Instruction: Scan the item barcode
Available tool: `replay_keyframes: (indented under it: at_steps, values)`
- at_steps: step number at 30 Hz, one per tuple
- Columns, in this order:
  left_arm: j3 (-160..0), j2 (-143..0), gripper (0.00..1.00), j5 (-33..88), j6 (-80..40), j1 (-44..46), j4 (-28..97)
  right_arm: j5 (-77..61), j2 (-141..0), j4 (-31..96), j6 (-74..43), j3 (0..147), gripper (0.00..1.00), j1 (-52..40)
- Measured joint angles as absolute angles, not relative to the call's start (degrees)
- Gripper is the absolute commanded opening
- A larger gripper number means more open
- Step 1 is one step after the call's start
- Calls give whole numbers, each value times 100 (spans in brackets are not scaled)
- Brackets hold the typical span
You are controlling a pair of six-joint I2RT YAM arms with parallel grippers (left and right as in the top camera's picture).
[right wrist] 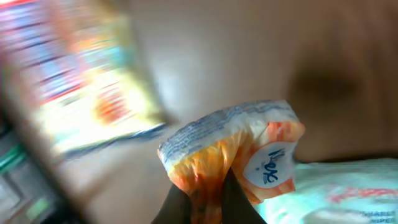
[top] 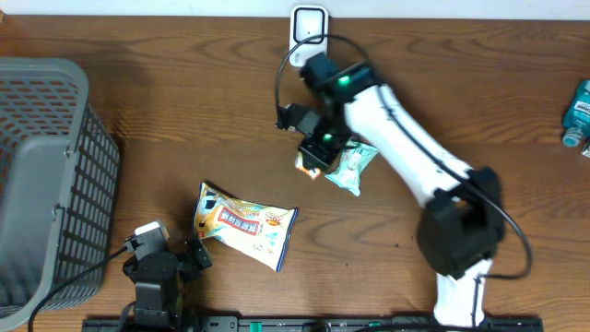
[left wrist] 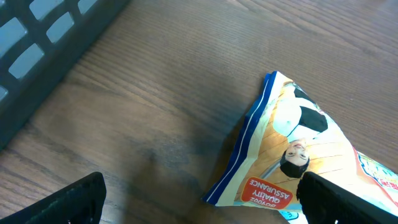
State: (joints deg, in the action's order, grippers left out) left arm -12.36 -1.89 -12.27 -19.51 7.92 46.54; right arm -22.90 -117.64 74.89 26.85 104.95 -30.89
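Observation:
My right gripper is shut on a small orange-and-white packet, pinching its crumpled lower edge between the dark fingers. In the overhead view the packet hangs just left of a pale teal pouch on the table. No barcode shows on it. A white scanner stands at the table's far edge, above the right arm. My left gripper stands open near the front edge, with its fingers either side of a corner of a yellow snack bag.
A grey plastic basket fills the left side, and its wall shows in the left wrist view. The yellow snack bag lies at front centre. A teal bottle lies at the right edge. The teal pouch lies beside the held packet.

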Motion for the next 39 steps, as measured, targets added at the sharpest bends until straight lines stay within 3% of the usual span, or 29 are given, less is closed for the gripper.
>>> replay_keyframes:
  at_steps: [6,9,16,25,30,39]
  values:
    - [-1236,-189,98,-1227,-1951,792,4652,-4303,-10860,8755,4827,10510,1,-2635]
    - [-1236,-189,98,-1227,-1949,792,4652,-5081,-10479,8595,4871,10527,1,-2392]
    - [-1236,-189,98,-1227,-1951,792,4654,-4912,-10403,8197,539,10602,1,-1966]
    - [-1236,-189,98,-1227,-1951,792,4654,-4762,-10484,9236,-4423,10595,2,-1949]
    - [-1236,-189,98,-1227,-1951,792,4654,-5022,-10484,9240,-5920,10595,2,-1940]
    - [-1236,-189,98,-1227,-1949,792,4654,-5358,-10484,9238,-6665,10595,1,-1940]
